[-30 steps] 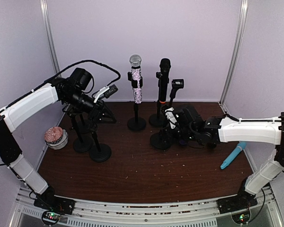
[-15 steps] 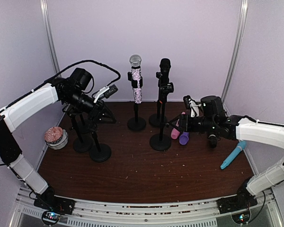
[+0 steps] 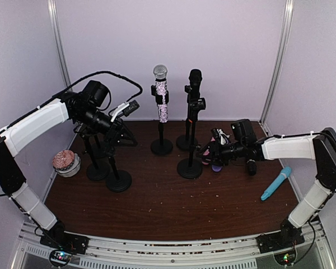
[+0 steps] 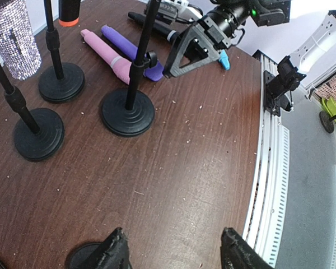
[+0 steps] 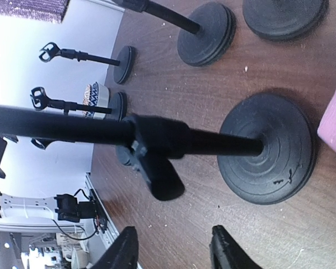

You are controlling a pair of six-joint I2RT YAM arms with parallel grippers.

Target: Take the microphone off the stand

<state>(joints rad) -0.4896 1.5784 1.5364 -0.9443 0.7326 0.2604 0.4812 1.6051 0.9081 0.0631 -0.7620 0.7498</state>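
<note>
A glittery silver microphone point(image 3: 161, 95) and a black microphone point(image 3: 195, 84) stand upright in their stands at the back. In front of them is an empty stand point(image 3: 190, 143). My right gripper point(image 3: 209, 151) is open just right of its pole, low down and not touching it. In the right wrist view the pole point(image 5: 101, 131) and its clamp knob point(image 5: 159, 174) cross above the open right gripper point(image 5: 173, 246). My left gripper point(image 3: 126, 136) hovers open at the left, and the left wrist view shows only bare table between the left gripper's fingers.
A pink microphone point(image 4: 109, 53) and a purple microphone point(image 4: 129, 50) lie right of the empty stand's base point(image 4: 127, 112). A blue microphone point(image 3: 276, 183) lies at the right. Three empty stands point(image 3: 119, 180) and a small bowl point(image 3: 65, 162) are at the left.
My right gripper pulled back right from the empty stand, then came left again beside its pole, jaws narrower. The stand's clip end now sits straighter. The left arm has not moved.
</note>
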